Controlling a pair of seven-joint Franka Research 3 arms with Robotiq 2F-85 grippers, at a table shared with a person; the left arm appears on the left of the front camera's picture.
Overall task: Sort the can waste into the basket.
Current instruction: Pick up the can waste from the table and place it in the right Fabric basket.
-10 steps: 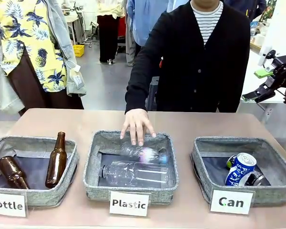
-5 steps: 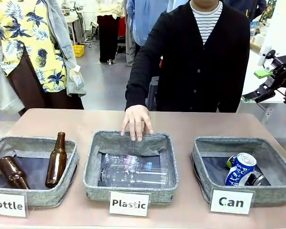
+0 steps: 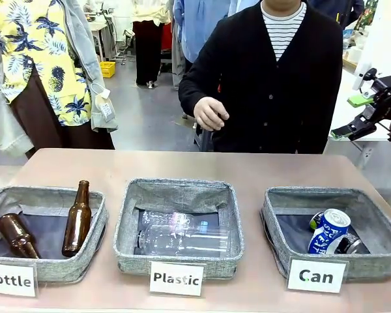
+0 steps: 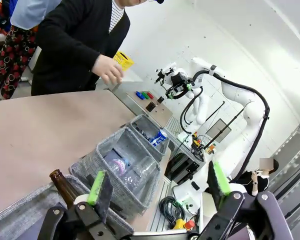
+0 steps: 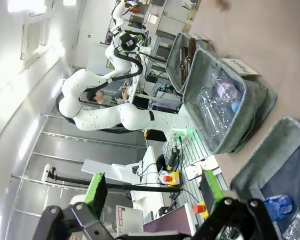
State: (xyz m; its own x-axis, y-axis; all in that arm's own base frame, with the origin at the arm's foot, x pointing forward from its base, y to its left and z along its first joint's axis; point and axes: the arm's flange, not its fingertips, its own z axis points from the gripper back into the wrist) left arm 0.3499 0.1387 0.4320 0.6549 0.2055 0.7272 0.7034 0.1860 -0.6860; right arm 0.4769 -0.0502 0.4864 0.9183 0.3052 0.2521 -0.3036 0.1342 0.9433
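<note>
The Can basket (image 3: 279,210) stands at the table's right front with its white card (image 3: 317,276). In it a blue and white can (image 3: 328,230) leans upright, and beside it lies the crushed black and silver can (image 3: 348,244). The same basket (image 4: 142,124) with the blue can (image 4: 158,137) appears far off in the left wrist view. In the right wrist view the basket (image 5: 270,160) and blue can (image 5: 278,206) sit low right. My left gripper (image 4: 157,182) is open and holds nothing. My right gripper (image 5: 152,187) is open too, raised off the table's right side (image 3: 353,116).
The Plastic basket (image 3: 125,225) in the middle holds clear bottles (image 3: 182,236). The Bottle basket (image 3: 99,222) at left holds two brown bottles (image 3: 77,218). A person in a black cardigan stands at the far side, one hand (image 3: 210,112) raised at chest height.
The person's hand let go of a clear bottle into the Plastic basket, then lifted off its far rim up to the chest. Cans and grippers have not moved.
</note>
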